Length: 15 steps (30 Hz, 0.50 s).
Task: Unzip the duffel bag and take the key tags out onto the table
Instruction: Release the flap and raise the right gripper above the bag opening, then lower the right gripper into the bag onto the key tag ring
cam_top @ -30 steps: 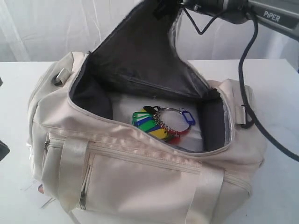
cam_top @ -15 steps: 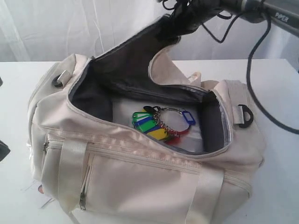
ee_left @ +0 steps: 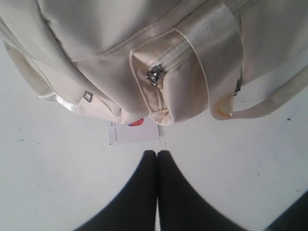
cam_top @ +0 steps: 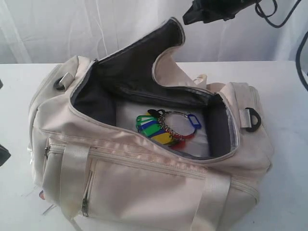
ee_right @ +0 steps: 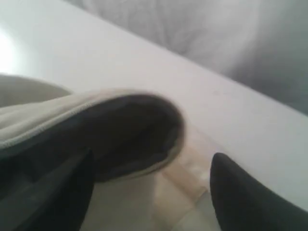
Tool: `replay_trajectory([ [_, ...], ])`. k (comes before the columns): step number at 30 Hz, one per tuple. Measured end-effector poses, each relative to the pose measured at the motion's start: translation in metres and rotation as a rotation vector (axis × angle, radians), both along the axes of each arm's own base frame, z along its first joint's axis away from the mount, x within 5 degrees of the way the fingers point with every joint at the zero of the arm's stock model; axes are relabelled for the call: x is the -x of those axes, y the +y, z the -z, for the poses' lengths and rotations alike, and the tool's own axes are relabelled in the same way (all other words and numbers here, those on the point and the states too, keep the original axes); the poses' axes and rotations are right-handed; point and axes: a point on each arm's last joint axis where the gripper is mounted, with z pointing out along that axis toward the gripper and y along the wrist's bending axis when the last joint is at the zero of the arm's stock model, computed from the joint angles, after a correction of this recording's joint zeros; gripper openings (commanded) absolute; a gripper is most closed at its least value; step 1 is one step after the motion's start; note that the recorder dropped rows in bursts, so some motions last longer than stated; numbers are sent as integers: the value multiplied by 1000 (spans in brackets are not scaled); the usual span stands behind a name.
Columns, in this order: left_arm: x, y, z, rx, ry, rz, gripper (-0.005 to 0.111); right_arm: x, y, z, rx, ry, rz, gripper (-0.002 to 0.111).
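The cream duffel bag (cam_top: pixel 144 178) lies unzipped on the white table (cam_top: pixel 284 192), its grey-lined top flap (cam_top: pixel 166 45) standing up at the back. The key tags (cam_top: pixel 166 127), red, yellow, blue and green on metal rings, rest on the bag's floor inside the opening. My right gripper (cam_top: pixel 190 18) hovers just above and right of the flap tip, open and holding nothing. In the right wrist view the flap edge (ee_right: pixel 144 120) hangs in front of the parted fingers (ee_right: pixel 240 197). My left gripper (ee_left: pixel 157 155) is shut and empty over the table beside the bag's end pocket zipper (ee_left: pixel 154 74).
A white label card (ee_left: pixel 134 131) pokes out from under the bag near the left gripper. A black D-ring (cam_top: pixel 252 120) sits on the bag's right end. A white curtain (cam_top: pixel 57 29) hangs behind the table. Black cables (cam_top: pixel 301 53) trail from the right arm.
The right gripper has let go of the flap and moved to the right. The flap has sagged and folded over but still stands. The key tags have not moved.
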Motion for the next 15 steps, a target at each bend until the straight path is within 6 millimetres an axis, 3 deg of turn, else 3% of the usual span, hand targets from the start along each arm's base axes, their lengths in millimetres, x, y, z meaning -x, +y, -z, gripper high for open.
replay_trajectory([
  [4,0,0,0,1,-2,0,0,22,20,-2,7,55,-168,43],
  [10,0,0,2,1,-1,0,0,49,61,0,36,40,-326,3],
  [15,0,0,2,1,-2,0,0,73,98,5,109,18,-430,0],
])
